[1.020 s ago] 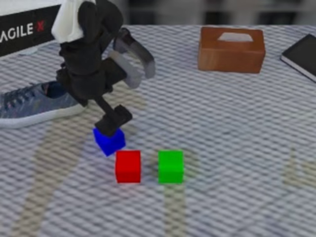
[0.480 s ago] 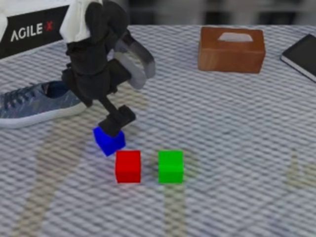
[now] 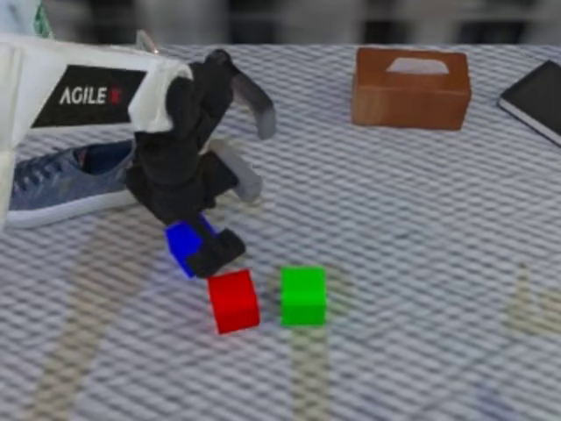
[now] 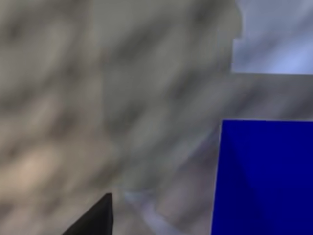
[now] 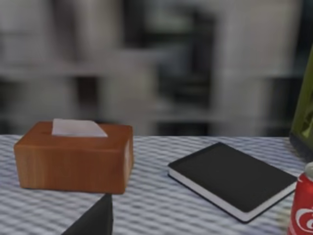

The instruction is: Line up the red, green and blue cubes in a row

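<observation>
The blue cube (image 3: 181, 240) lies on the woven cloth, half hidden under my left arm. My left gripper (image 3: 200, 247) is down at it and open, with one dark finger (image 3: 219, 252) standing between the blue cube and the red cube (image 3: 234, 301) and touching the red one's near corner. The red cube sits twisted, just left of the green cube (image 3: 303, 296). In the left wrist view the blue cube (image 4: 266, 176) fills one side and one fingertip (image 4: 98, 218) shows apart from it. My right arm is out of the top view; its fingertip (image 5: 98, 218) shows over the cloth.
A grey-blue shoe (image 3: 53, 180) lies at the far left beside my left arm. A brown tissue box (image 3: 410, 88) stands at the back, a black book (image 3: 535, 101) at the back right. A red can (image 5: 303, 205) stands near the book.
My left arm has swung lower and its gripper has dropped down at the blue cube. The red cube has been nudged slightly right and twisted. Green cube unmoved.
</observation>
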